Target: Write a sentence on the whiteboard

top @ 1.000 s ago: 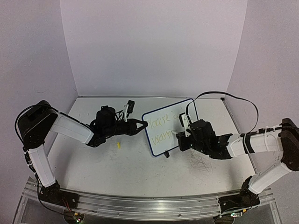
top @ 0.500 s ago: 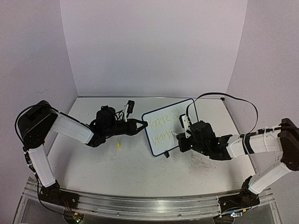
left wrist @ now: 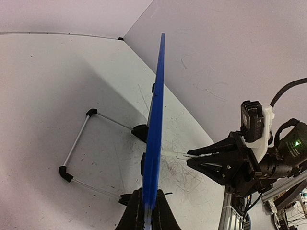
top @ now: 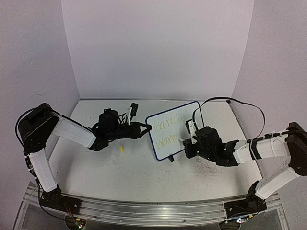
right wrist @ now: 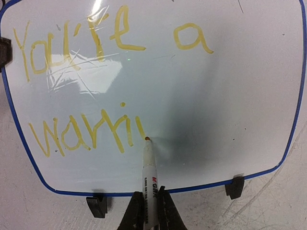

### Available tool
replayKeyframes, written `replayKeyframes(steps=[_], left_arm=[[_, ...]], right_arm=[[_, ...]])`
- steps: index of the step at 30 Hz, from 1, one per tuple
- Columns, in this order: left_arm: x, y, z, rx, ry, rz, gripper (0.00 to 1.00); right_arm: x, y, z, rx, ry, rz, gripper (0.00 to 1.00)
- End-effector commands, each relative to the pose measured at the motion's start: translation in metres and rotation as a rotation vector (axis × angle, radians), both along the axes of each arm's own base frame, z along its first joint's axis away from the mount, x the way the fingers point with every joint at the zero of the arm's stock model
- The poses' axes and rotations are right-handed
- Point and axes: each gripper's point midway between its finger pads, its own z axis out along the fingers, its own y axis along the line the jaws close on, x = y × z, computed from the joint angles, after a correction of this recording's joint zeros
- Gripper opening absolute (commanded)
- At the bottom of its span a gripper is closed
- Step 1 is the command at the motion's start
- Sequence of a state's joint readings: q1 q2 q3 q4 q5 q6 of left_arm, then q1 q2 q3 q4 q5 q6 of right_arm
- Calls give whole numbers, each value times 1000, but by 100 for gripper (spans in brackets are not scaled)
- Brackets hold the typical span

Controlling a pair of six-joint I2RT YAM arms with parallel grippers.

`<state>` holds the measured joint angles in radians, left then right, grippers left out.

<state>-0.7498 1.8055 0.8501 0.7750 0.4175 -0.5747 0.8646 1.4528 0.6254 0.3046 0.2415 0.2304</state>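
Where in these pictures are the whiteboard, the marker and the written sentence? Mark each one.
whiteboard [right wrist: 216, 96]: right wrist view, bare white face.
marker [right wrist: 149, 172]: right wrist view, white barrel.
sentence [right wrist: 127, 46]: right wrist view, letter e in the top line.

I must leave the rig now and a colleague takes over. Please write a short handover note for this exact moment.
Grippers: left gripper shut on the whiteboard at its side edge, board standing on the table; right gripper shut on the marker, tip touching the board right after "warri".
Done: the sentence so far reads "You're a" above, "warri" below.
Left: finish that last word and any rest, then lift the marker away.
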Motion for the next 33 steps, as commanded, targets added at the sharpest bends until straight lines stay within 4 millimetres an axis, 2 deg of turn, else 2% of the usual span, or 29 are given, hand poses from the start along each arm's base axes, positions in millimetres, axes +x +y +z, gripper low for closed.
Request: replayKeyframes(steps=[1, 6, 17, 33], left_arm=[[-2, -2, 15, -18, -12, -23, 0], [-3, -2, 16, -19, -12, -24, 0], [-3, -4, 16, -21, -12, -33, 0], [-3, -4, 15, -19, -11, -32, 0]], right_arm=[[12, -5, 18, 12, -53, -62, 0], [16, -5, 26, 18, -74, -79, 0], [22, 9, 39, 44, -103, -43, 0], [15, 18, 26, 47, -56, 21, 0]])
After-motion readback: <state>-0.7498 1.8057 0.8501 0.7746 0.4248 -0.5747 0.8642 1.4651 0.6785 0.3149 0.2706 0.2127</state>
